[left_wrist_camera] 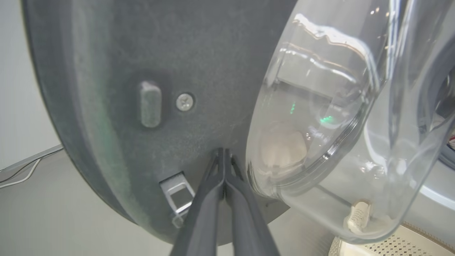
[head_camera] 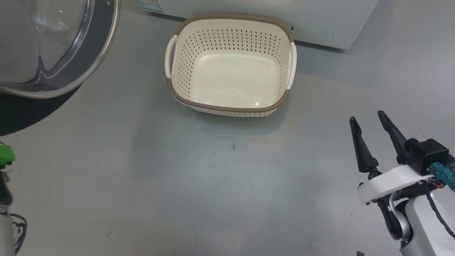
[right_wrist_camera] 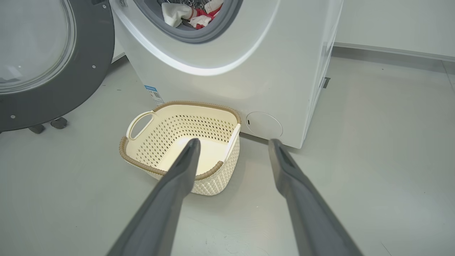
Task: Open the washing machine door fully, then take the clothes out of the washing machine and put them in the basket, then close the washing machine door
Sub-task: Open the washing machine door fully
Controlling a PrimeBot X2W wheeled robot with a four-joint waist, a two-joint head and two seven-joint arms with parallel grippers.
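Note:
The washing machine door (right_wrist_camera: pixel 89 71) stands swung open at the left, its clear glass bowl (left_wrist_camera: pixel 320 124) bulging from the dark grey inner ring (left_wrist_camera: pixel 106 89). My left gripper (left_wrist_camera: pixel 224 152) is shut with nothing between its fingers, tips at that inner ring just beside the glass. Red and white clothes (right_wrist_camera: pixel 201 17) lie in the mouth of the washing machine (right_wrist_camera: pixel 249 71). The cream basket (head_camera: pixel 227 107) sits empty on the floor in front of the machine. My right gripper (head_camera: pixel 366 116) hovers open over the floor, to the right of and nearer than the basket (right_wrist_camera: pixel 195 103).
A metal latch (left_wrist_camera: pixel 177 193) sticks out of the door's inner ring near my left fingers. Small dark feet (right_wrist_camera: pixel 58 122) stand on the floor under the door. A cable (left_wrist_camera: pixel 21 174) runs along the wall. Bare grey floor (head_camera: pixel 213 177) spreads before the basket.

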